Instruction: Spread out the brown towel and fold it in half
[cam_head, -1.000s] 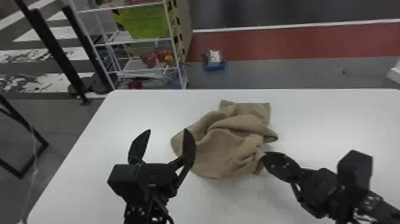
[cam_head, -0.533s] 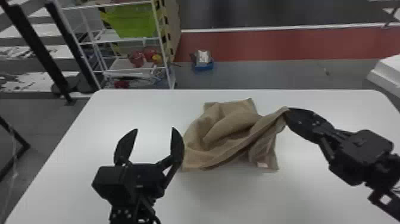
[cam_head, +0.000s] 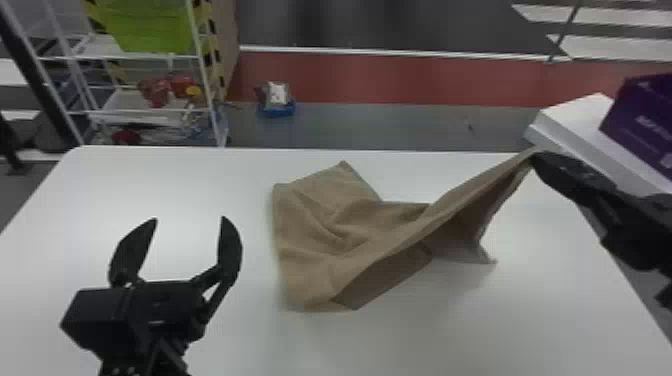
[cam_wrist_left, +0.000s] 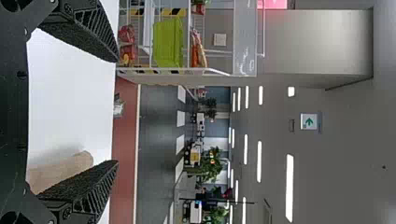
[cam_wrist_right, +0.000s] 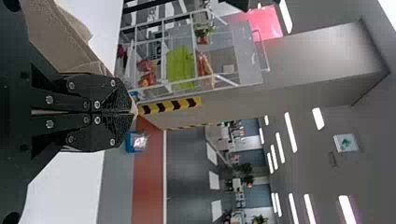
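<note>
Head view: the towel (cam_head: 320, 235) lay rumpled on the table (cam_head: 175, 185), one end raised and pinched in the right gripper (cam_head: 536, 158); the left gripper (cam_head: 190, 218) stood with fingers apart, empty. Spreading looked partly done, with creases to flatten and the fold to make. Left wrist view: those parted fingers held nothing, the towel lying beyond one. Right wrist view: the fingers were pressed together on the cloth.

The towel (cam_head: 320, 225) lies on the table (cam_head: 150, 185), one corner up at the right gripper (cam_head: 534, 156), right of its bulk. The left gripper (cam_head: 190, 218) is left of the towel. Behind the table, a bin (cam_head: 150, 27) sits on a shelf rack (cam_head: 135, 113), left; a box (cam_head: 642, 122) is far right
</note>
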